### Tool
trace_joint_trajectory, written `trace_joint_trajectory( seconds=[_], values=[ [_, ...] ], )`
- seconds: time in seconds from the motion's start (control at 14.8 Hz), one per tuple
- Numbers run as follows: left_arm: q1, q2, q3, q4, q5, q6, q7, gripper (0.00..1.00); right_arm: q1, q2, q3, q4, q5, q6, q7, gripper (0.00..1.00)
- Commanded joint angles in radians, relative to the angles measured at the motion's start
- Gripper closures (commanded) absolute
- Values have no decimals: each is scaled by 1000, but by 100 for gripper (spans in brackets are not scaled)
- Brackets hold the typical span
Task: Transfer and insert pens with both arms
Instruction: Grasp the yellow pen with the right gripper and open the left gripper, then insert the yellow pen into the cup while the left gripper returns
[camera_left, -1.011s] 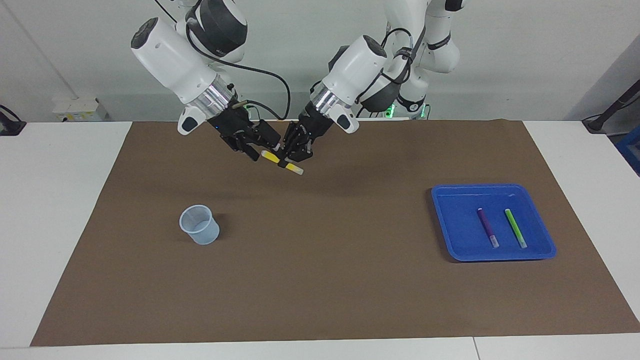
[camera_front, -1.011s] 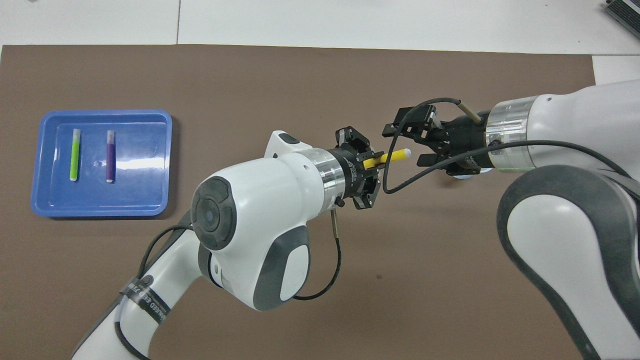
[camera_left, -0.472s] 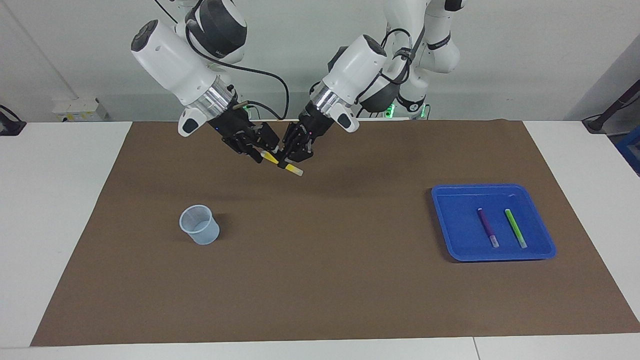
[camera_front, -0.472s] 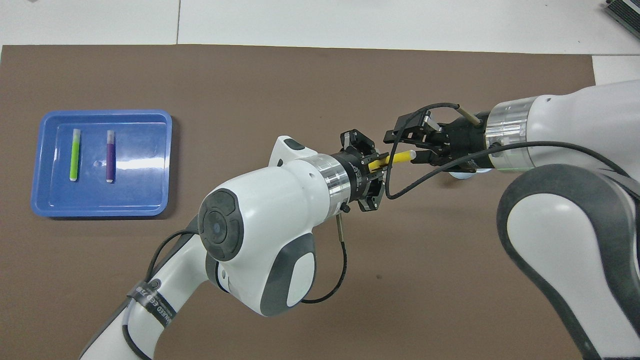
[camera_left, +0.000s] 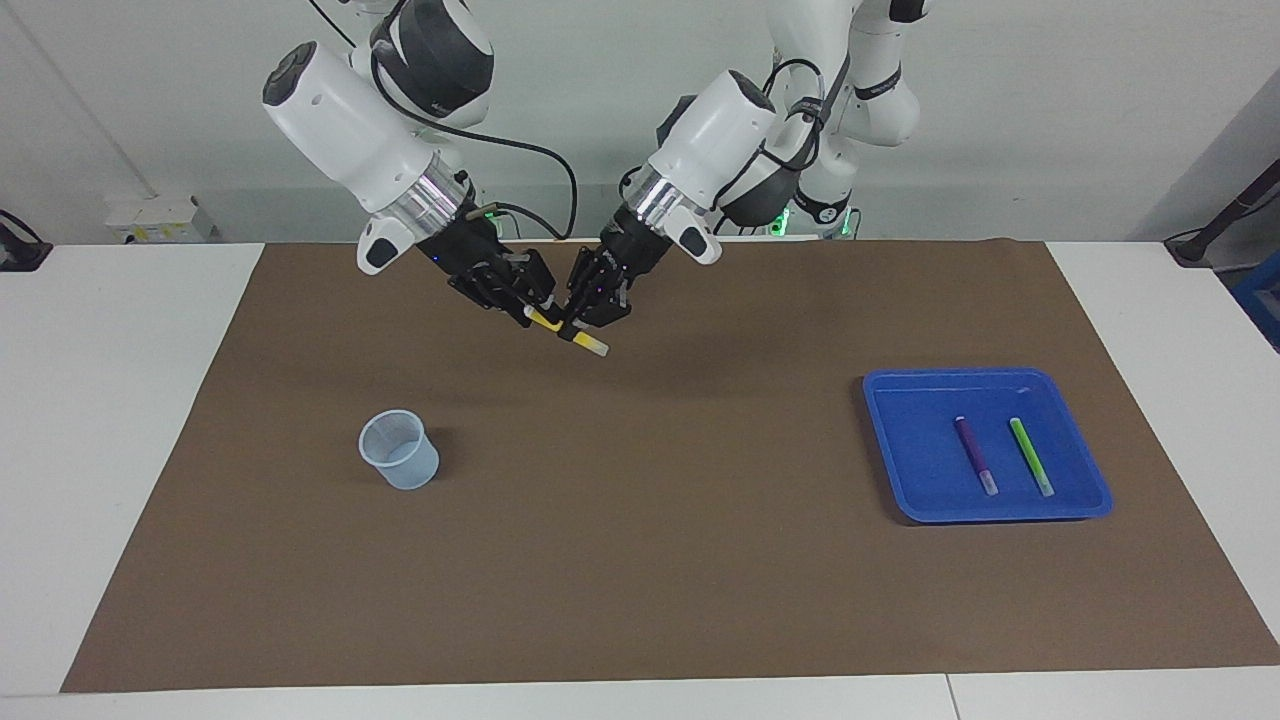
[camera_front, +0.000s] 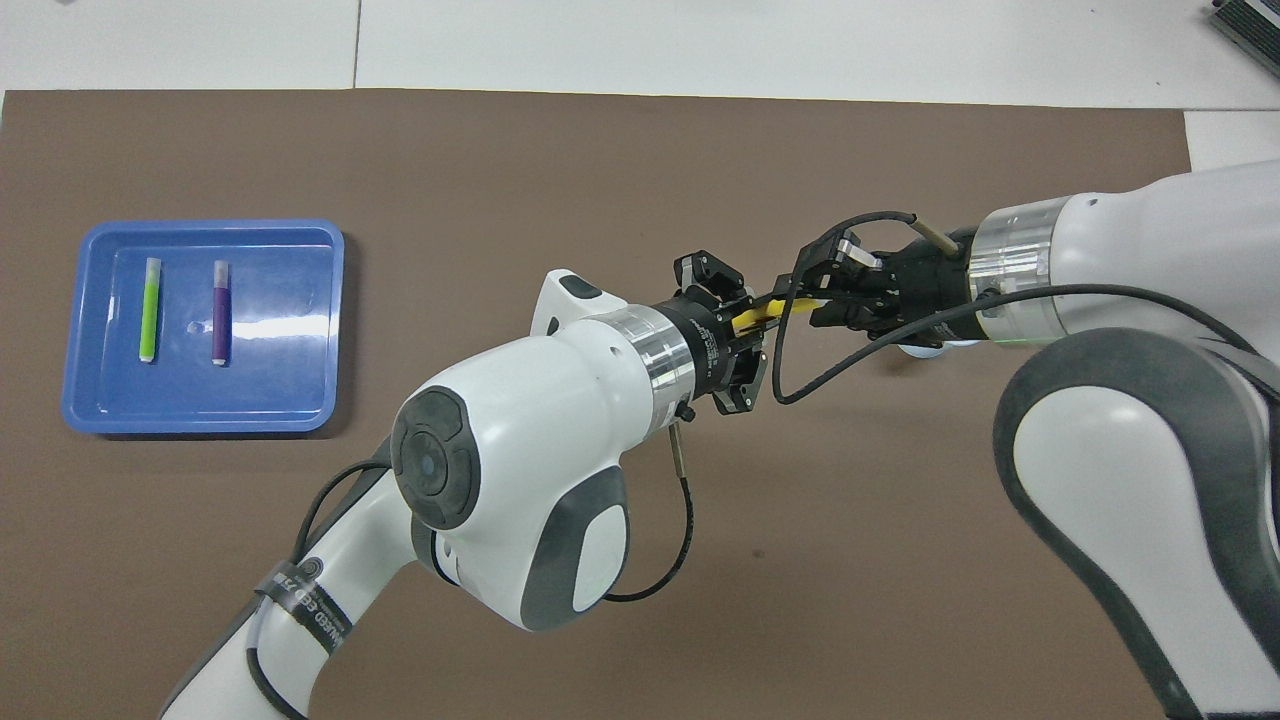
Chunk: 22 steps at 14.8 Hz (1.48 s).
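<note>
The task stands at its first handover, with nothing yet in the cup. The left gripper (camera_left: 572, 325) is clamped on the yellow pen (camera_left: 570, 333), which it holds up in the air over the brown mat (camera_left: 640, 560), at the robots' end of the table and roughly midway between the two arms. The right gripper (camera_left: 528, 306) has its fingers around the pen's other end; whether they have actually pinched it or only bracket it cannot be told from either view, so the pass cannot be counted as done. The translucent blue cup (camera_left: 399, 450) stands upright and looks empty, toward the right arm's end of the table (well apart from the two grippers). The purple pen (camera_left: 974, 455) and the green pen (camera_left: 1030, 456) lie side by side, not touching, in the blue tray (camera_left: 890, 470) toward the left arm's end. Judged from this, what remains is most of the job: finishing this handover, dropping the yellow pen into the cup, then the same for the two pens in the tray.
</note>
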<state>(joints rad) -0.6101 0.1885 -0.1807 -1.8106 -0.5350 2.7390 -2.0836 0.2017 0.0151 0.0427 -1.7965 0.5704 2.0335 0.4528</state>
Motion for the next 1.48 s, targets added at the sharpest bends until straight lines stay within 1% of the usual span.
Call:
trace_joint_trajectory(
  seconds=[0.0,0.2,0.27,0.34,0.47,0.54,0.61,0.67,0.81,0.88,0.94,1.01,1.15,1.21,1.28,1.42],
  values=[
    [-14,-11,10,-24,-16,33,-9,90,-13,-7,3,-9,11,-10,-32,55],
    [-14,-9,10,-26,-16,34,-9,90,-13,-7,3,-9,11,-10,-32,61],
    [-16,-9,10,-26,-16,41,-9,90,-13,-7,3,-9,11,-10,-34,65],
    [-16,-9,10,-26,-16,51,-9,90,-13,-7,3,-9,11,-10,-34,67],
    [-16,-9,10,-27,-16,54,-9,90,-13,-7,3,-9,11,-10,-35,79],
    [-16,-9,10,-27,-16,54,-9,90,-13,-6,3,-9,11,-10,-51,88],
    [-14,-9,10,-27,-16,54,-9,90,-15,-7,3,-9,11,-10,-61,92],
    [-16,-9,10,-27,-16,54,-7,90,-16,-6,3,-9,11,-10,-65,100],
    [-16,-9,10,-27,-16,54,-7,89,-16,-6,3,-8,11,-10,-69,100],
    [-16,-9,10,-26,-16,53,-6,87,-16,-4,3,-8,11,-10,-72,100],
    [-16,-9,10,-26,-14,53,-1,75,-16,-4,3,-6,11,-10,-74,100],
    [-14,-9,10,-26,-14,47,2,67,-18,-4,3,-4,11,-10,-75,100],
    [-14,-9,10,-23,-11,39,4,37,-19,0,0,2,9,-12,-77,100],
    [-14,-11,10,-23,-10,36,2,31,-22,0,-3,3,6,-13,-81,100],
    [-14,-17,12,-23,-10,22,4,31,-25,0,-4,5,6,-21,-94,100],
    [0,-41,18,-21,-5,-75,5,31,-36,2,-6,14,-29,-45,-123,100]
  ],
)
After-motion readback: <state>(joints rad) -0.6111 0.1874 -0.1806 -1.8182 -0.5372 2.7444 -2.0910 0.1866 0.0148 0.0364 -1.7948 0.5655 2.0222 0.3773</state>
